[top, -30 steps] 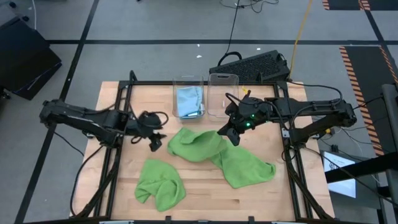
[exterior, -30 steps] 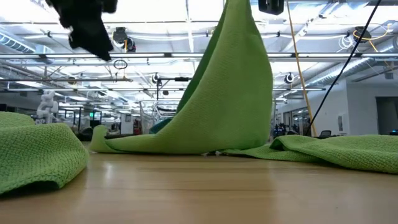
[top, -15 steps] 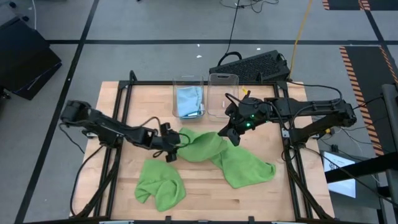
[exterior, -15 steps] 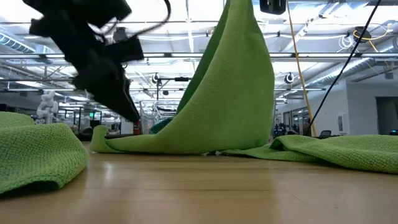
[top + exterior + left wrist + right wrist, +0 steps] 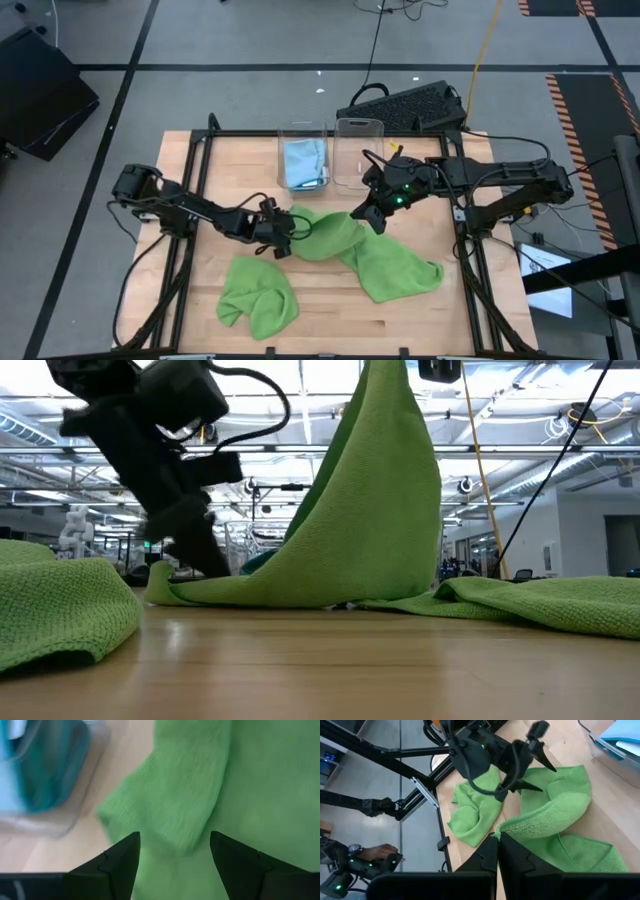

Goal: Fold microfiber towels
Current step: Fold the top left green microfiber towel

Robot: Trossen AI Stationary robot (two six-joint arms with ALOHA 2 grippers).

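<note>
Centrally on the wooden tabletop (image 5: 330,310) lies a lime green microfiber towel (image 5: 372,255), rumpled and partly spread, with one corner drawn up off the wood into a tall peak; from the low view it rises like a tent, its waffle weave plain to see. The right claw (image 5: 372,215) has that raised corner pinched, its fingers shut tight on the cloth, and the right arm reaches in from the right edge with the wrist tipped downward. A second lime green towel (image 5: 257,292) sits crumpled in a loose heap near the front left of the tabletop, apart from both arms. At the back stand two clear bins side by side; the left bin (image 5: 302,140) holds a light blue towel (image 5: 304,163), folded and lying flat, and the right bin (image 5: 359,135) stands just beside it. The left arm stretches low and long across the tabletop from the left, and the left claw (image 5: 283,237) hovers at the left edge of the spread towel, its fingers (image 5: 117,862) parted wide on either side of a fold of green cloth, gripping nothing.
</note>
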